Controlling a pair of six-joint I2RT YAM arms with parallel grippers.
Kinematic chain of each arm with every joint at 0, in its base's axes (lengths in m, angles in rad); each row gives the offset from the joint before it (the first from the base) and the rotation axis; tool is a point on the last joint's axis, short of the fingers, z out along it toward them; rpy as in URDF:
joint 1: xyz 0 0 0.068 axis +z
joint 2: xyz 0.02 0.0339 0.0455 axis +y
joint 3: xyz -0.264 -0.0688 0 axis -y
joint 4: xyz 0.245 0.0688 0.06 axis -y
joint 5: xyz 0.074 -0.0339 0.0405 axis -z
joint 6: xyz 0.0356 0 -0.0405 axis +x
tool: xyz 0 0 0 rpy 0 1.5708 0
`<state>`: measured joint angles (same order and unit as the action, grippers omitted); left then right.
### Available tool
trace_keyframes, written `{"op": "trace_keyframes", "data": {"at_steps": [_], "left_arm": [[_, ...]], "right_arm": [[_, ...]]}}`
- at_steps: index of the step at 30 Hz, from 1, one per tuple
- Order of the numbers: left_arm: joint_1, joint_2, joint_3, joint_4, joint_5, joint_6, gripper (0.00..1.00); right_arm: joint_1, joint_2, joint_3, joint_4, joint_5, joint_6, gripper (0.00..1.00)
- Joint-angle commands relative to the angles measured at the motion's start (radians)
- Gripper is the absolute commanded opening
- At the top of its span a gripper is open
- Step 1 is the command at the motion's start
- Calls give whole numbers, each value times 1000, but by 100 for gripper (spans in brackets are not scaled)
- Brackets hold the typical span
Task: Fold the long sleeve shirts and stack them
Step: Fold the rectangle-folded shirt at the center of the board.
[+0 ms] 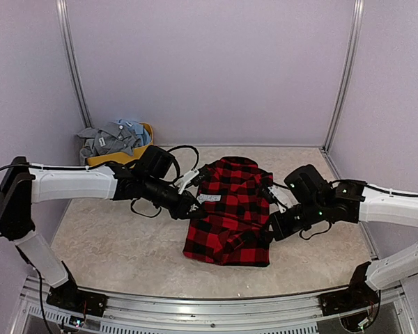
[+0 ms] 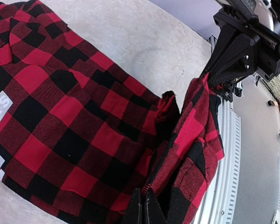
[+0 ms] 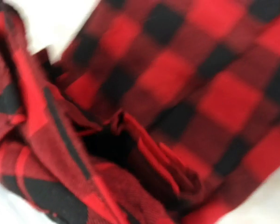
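The red-and-black check flannel shirt (image 1: 230, 212) lies partly folded in the middle of the table, its white label (image 1: 209, 199) facing up. My left gripper (image 1: 194, 209) is at the shirt's left edge. In the left wrist view its fingers (image 2: 139, 210) are shut on a fold of the flannel (image 2: 60, 107). My right gripper (image 1: 271, 229) is at the shirt's right edge. In the left wrist view a strip of cloth rises to its tips (image 2: 208, 79), so it is shut on the flannel. The right wrist view is blurred and filled with flannel (image 3: 177, 79); its fingers are hidden.
A yellow tub (image 1: 148, 132) at the back left holds grey and pale blue shirts (image 1: 111, 138). Black cables (image 1: 184, 152) lie behind the left arm. Purple walls close off the back and sides. A metal rail (image 1: 195, 316) runs along the near table edge.
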<state>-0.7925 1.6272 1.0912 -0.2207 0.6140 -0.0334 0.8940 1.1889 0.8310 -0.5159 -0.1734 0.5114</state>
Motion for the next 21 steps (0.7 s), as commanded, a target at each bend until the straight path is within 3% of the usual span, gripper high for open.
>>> {"op": "trace_keyframes", "data": {"at_steps": [1, 11, 21], "left_arm": [[42, 139, 128, -45, 56, 32, 0], [147, 416, 434, -128, 22, 67, 0], [184, 551, 513, -112, -3, 40, 0]], "right_arm": [[-123, 81, 47, -34, -33, -119, 0], [-317, 333, 206, -7, -63, -281, 0], [-349, 531, 330, -5, -37, -332, 0]]}}
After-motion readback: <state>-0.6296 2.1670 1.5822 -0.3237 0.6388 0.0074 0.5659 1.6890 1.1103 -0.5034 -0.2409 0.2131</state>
